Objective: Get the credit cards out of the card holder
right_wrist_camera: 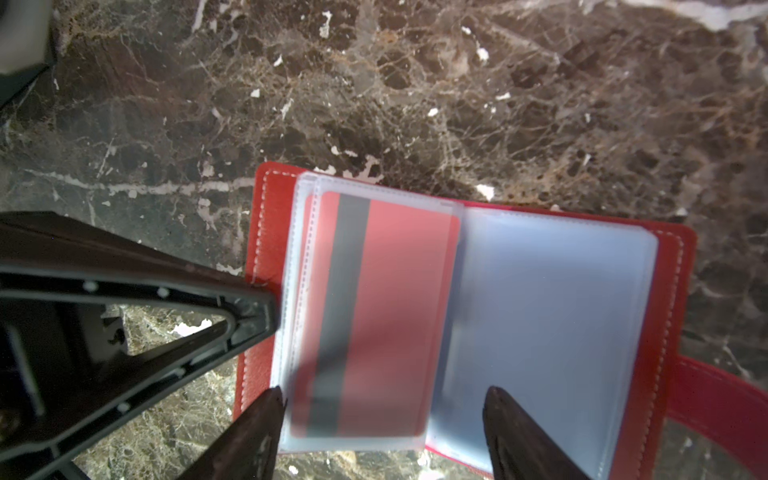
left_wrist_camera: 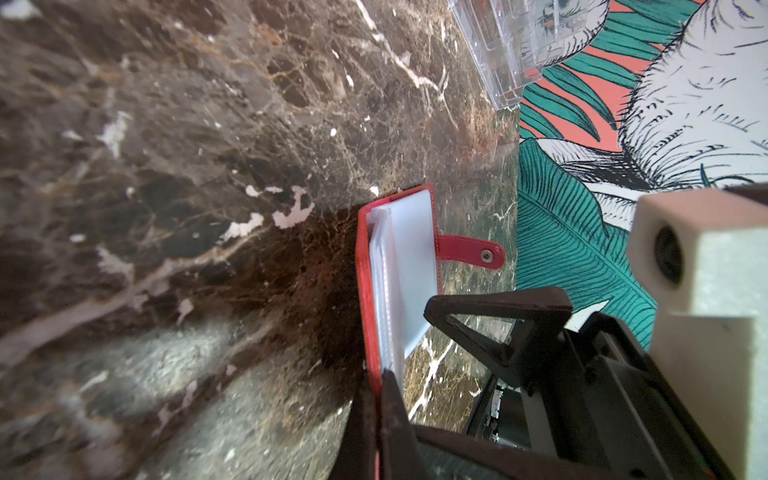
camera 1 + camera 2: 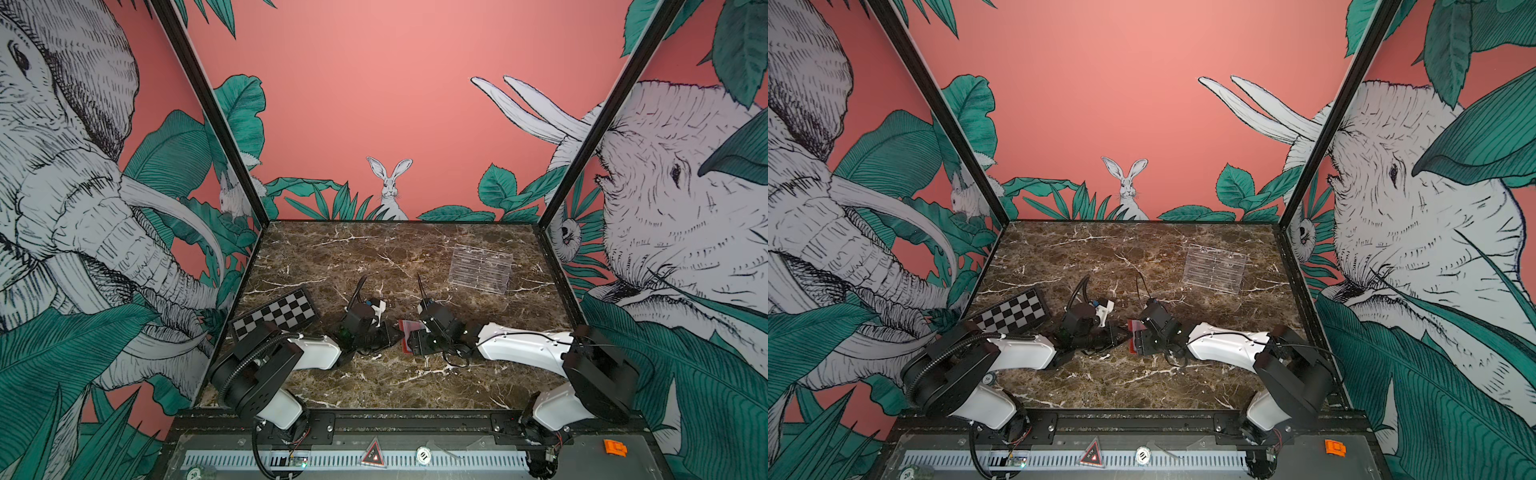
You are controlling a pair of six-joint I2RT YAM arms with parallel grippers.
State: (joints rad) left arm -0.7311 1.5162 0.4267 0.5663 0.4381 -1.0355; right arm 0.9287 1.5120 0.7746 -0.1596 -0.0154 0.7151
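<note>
The left gripper (image 2: 380, 376) has its jaws pinching the cover edge of the red card holder (image 2: 363, 270), steadying it. The right gripper (image 1: 386, 395) has its jaws spread, astride the clear sleeve (image 1: 365, 444) holding the red grey-striped card (image 1: 399, 316). Close on card, not film, then draw straight out. I cannot tell what the pale sleeve (image 1: 548, 316) beyond the jaws holds.

Even light, warped top-view edges, blurry wrist close-ups

Brown marble tabletop (image 3: 374, 257); pink jungle-mural walls (image 3: 374, 104), elephants (image 3: 62, 187), rabbit (image 3: 390, 187).
</note>
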